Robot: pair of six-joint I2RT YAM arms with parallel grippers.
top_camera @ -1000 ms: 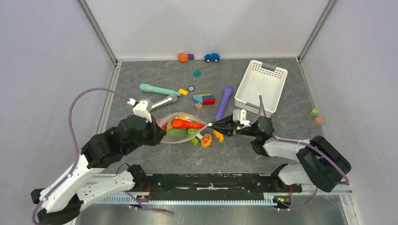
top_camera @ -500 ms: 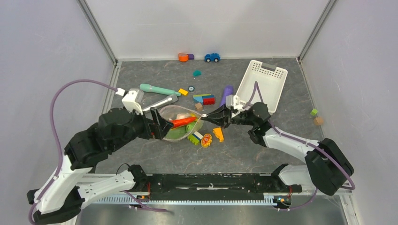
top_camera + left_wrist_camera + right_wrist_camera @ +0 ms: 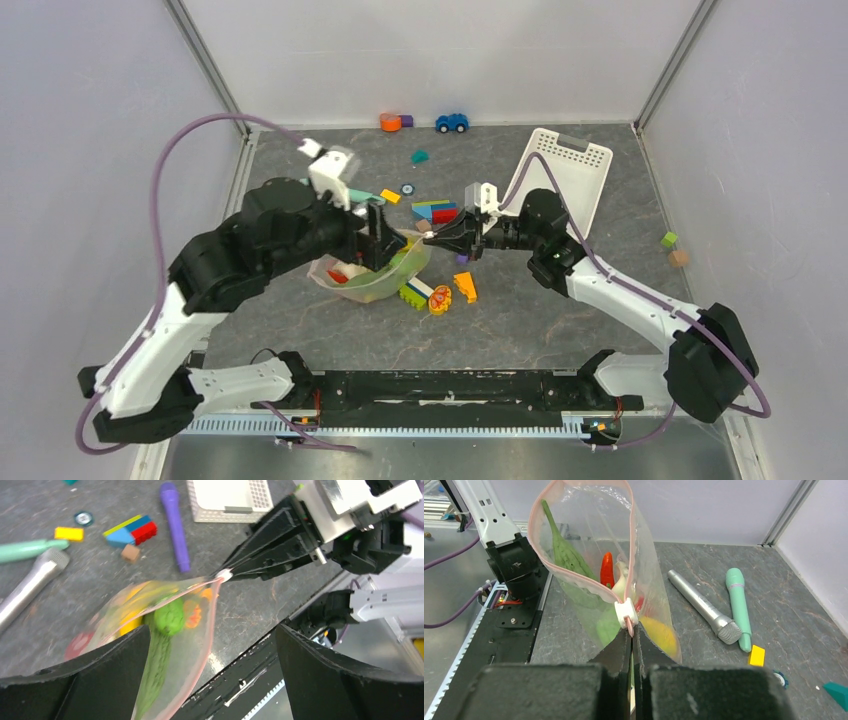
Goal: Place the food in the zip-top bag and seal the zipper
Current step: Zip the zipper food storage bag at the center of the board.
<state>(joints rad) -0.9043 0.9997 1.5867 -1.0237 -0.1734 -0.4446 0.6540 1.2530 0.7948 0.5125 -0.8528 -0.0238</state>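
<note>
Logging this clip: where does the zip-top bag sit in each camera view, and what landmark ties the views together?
Top external: zip-top bag just left of centre.
Left wrist: bag lower left of centre, one corner pulled up and to the right.
Right wrist: bag upper centre, hanging with its mouth open.
Shared landmark: the small yellow block on the table.

A dark grey, stone-patterned table (image 3: 520, 330) stands enclosed on three sides by plain pale lilac-grey wall panels (image 3: 440, 50), with silver metal posts (image 3: 207, 68) at the back corners. The light is soft and even.
</note>
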